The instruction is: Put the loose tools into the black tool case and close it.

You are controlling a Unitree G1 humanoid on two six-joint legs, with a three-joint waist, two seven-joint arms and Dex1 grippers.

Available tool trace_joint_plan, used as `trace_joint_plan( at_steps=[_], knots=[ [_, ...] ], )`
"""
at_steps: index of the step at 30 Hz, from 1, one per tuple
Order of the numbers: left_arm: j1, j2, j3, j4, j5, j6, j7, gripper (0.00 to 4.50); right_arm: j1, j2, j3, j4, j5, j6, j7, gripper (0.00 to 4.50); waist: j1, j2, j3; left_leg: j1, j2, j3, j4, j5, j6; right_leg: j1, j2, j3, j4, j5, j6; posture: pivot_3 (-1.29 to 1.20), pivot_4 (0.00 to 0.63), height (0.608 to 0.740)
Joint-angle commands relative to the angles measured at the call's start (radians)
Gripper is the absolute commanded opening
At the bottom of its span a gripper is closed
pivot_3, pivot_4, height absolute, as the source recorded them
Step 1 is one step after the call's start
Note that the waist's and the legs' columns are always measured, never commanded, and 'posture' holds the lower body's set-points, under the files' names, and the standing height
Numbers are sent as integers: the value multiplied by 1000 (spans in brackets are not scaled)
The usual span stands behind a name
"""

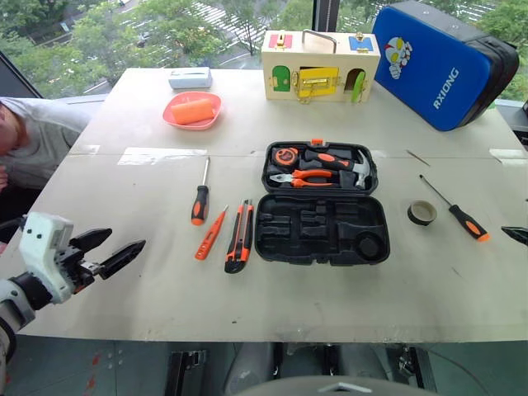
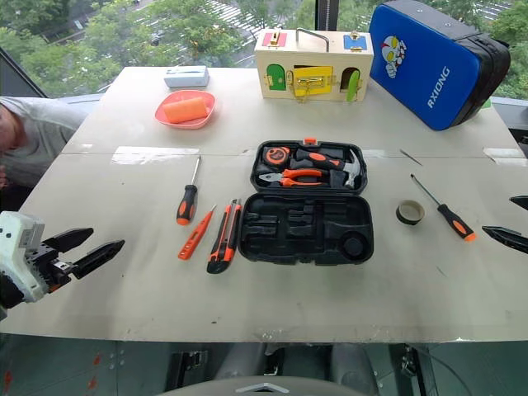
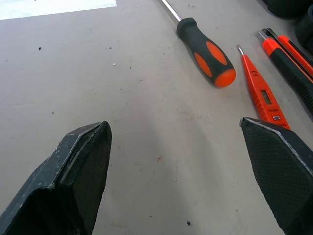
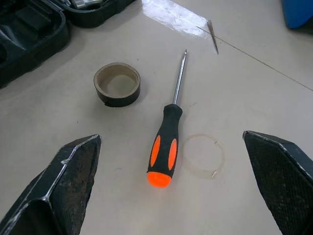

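Both tools, left point(image 1: 115, 249) and right point(image 4: 176, 196), gape wide, empty; the right wrist view reveals a tape roll point(image 4: 117, 84).

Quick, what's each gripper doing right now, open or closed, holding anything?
Left gripper: open, holding nothing, above bare table.
Right gripper: open, holding nothing, a screwdriver on the table ahead of it.
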Motion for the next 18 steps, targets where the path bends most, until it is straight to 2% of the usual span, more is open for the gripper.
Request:
trace_joint_plan(
  at_steps=[1, 11, 15, 18],
  knots=[
    [10, 9, 38, -10, 1, -16, -3, 4481, -1, -22, -21, -15, 4, -3, 0, 4458, -1, 0, 0, 0, 0, 0, 0, 0, 0, 0, 0, 0, 0, 0, 0, 0, 150, 735],
    [17, -8, 23, 0, 32, -36, 30, 4481, -14, -19, -26, -59, 7, 3, -43, 4458, -6, 0, 0, 0, 0, 0, 0, 0, 0, 0, 0, 0, 0, 0, 0, 0, 150, 735],
    [-95, -14, 16, -57, -55, 99, 135, 4481, -71, 6, 0, -206, 66, 44, -63, 4458, -5, 0, 0, 0, 0, 0, 0, 0, 0, 0, 0, 0, 1, 0, 0, 0, 150, 735],
    [-213, 12, -36, -92, -82, 242, 245, 4481, -136, 28, 52, -373, 154, 128, -78, 4458, -5, 0, 0, 0, 0, 0, 0, 0, 0, 0, 0, 0, 2, 0, 0, 0, 150, 735]
  ],
)
